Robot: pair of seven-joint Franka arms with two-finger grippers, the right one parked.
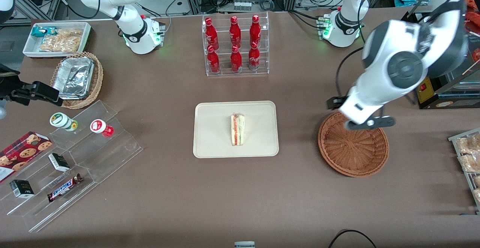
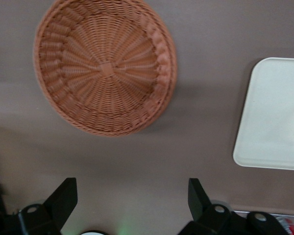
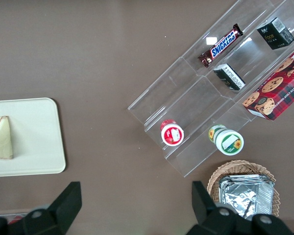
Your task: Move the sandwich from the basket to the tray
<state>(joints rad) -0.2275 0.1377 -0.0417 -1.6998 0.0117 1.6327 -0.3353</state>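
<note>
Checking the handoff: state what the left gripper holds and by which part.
Nothing. The gripper is open and empty above the basket; the sandwich lies on the tray.

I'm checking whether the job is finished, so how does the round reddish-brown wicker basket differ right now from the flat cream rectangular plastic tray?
The round reddish-brown wicker basket is woven and bowl-like; the flat cream rectangular plastic tray is smooth with a low rim.
The basket holds nothing; the tray carries the triangular sandwich.
The open gripper hangs above the table beside the basket, well away from the tray.
Both rest flat on the brown table.
</note>
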